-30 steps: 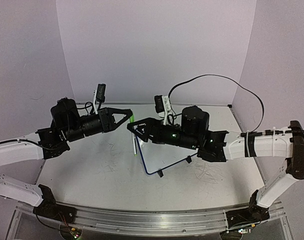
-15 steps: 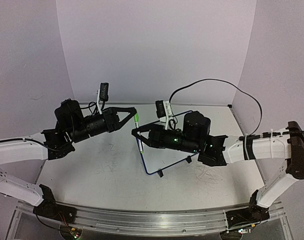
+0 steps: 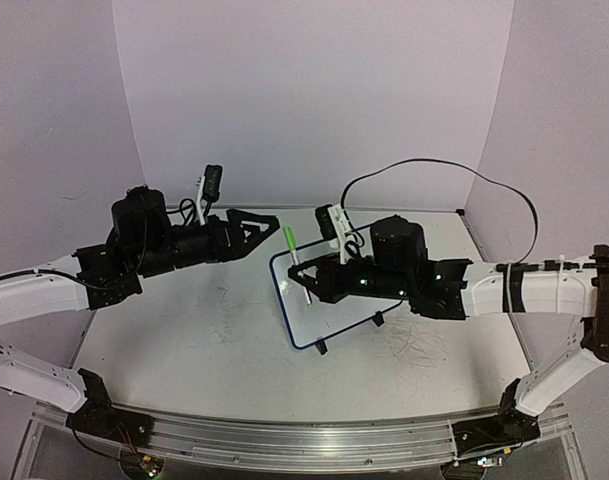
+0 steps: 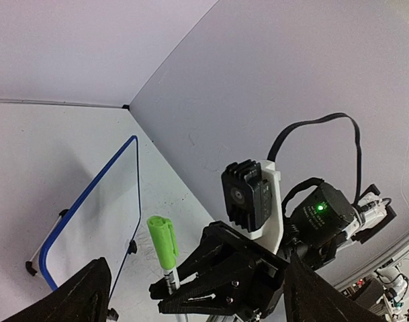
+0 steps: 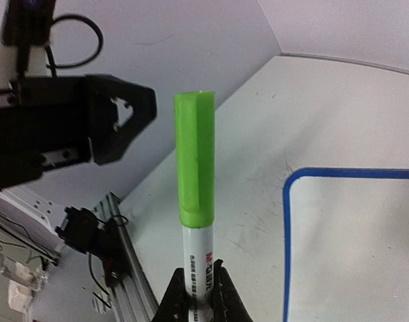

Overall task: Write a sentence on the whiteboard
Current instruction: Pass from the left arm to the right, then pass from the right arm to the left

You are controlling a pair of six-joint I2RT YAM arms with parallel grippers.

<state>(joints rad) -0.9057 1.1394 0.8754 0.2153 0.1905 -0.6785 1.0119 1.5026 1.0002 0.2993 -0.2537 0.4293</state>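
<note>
Uncapping step: the right gripper (image 3: 306, 282) pinches a marker (image 5: 198, 253) by its white barrel, green cap (image 5: 194, 161) still on. The left gripper (image 3: 267, 227), spread wide, hovers just beside the cap and must close on it and pull. The whiteboard (image 3: 329, 320) sits on the bench (image 3: 184, 330) beneath the right gripper, and no writing shows on it.

Noted: left arm (image 3: 34, 295) reaches in from the left, wrist about level. The left gripper (image 3: 261, 228) has jaws spread wide. The right arm (image 3: 534, 290) stretches leftward, forearm low. The right gripper (image 3: 302, 282) is pinched tight on a marker (image 5: 196, 181), its cap above the fingertips. The grippers face each other, apart.
</note>
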